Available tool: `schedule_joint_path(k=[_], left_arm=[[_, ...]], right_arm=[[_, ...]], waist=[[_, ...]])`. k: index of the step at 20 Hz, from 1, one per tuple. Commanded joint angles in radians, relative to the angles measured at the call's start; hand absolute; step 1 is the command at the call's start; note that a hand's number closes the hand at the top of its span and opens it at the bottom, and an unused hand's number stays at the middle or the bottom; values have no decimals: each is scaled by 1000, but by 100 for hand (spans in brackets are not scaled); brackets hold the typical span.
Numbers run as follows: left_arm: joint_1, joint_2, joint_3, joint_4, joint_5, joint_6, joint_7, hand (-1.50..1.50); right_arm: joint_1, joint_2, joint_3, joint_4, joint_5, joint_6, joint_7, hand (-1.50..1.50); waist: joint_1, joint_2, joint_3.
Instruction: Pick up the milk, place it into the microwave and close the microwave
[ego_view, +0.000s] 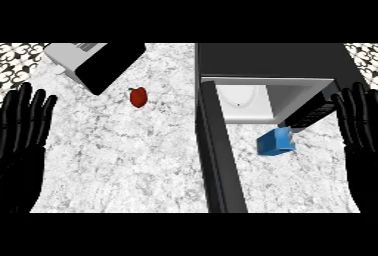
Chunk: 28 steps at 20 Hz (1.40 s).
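Right robot hand (359, 120) hangs released, fingers straight; milk (276, 142) sits just left of it, a light, stiff carton, best gripped across its flat sides.

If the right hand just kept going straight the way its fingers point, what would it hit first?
Probably nothing: the right hand points up the picture, along the microwave's right side. The milk lies off to its left. Depth is unclear, so it might brush the microwave.

Microwave (251, 97) cavity open toward 6 o'clock; door (218, 150) swung out, edge-on, walling off its 9 o'clock side. Blue milk carton (276, 141) just below the opening, partly blocking entry. Counter (125, 160) w/ red pepper (137, 97) at 11 o'clock, otherwise passable.
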Motion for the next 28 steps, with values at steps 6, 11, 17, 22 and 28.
schedule_joint_path(k=[6,11,17,22,28], left_arm=[[70,-82,-266,-112,-261,221,17,-150],[347,-83,-425,-145,-137,391,-64,-150],[621,-61,-642,-260,-239,430,-209,-150],[719,31,-670,-241,-184,445,-327,-150],[898,108,-796,-283,-186,494,-487,-150]], right_arm=[[53,-112,-106,-75,-295,231,-46,-150],[262,-151,-126,-144,-393,381,-118,-150],[329,-98,-132,-140,-325,414,-163,-150],[354,-103,-200,-139,-307,459,-201,-150],[355,-44,-142,-190,-186,404,-165,-150]], waist=[[5,-14,43],[4,-19,41],[21,-16,41],[18,-14,41],[27,-16,40]])
